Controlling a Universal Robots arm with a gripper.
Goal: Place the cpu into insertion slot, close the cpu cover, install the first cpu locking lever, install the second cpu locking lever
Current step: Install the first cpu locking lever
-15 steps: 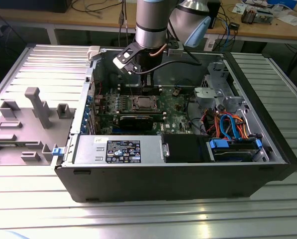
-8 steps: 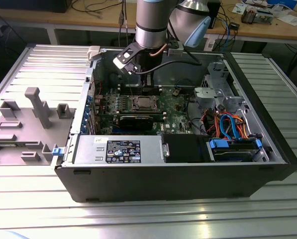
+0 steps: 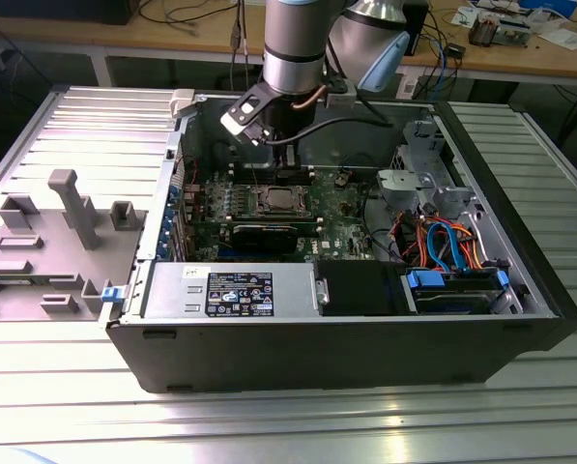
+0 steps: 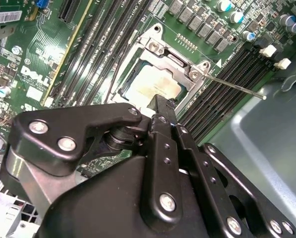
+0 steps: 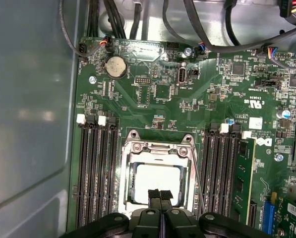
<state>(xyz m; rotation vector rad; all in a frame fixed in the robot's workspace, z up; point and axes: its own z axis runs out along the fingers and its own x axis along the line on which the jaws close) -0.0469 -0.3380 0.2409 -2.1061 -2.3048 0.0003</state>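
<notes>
cpu [image 5: 155, 178] sits in insertion slot [image 5: 129, 163], hand [image 5: 160, 194] above, fingers [image 5: 154, 195] together.

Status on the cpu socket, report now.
Shut end effector right over cpu. Cpu lies inside cpu cover cut-out, cover down. One locking lever juts out free.

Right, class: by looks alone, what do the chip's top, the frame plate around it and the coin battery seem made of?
Chip: probably metal, dull silvery top with a soft glare. Frame plate: likely stamped steel, grey, bright edges. Coin battery: metal casing apparently, smooth pale sheen.
</notes>
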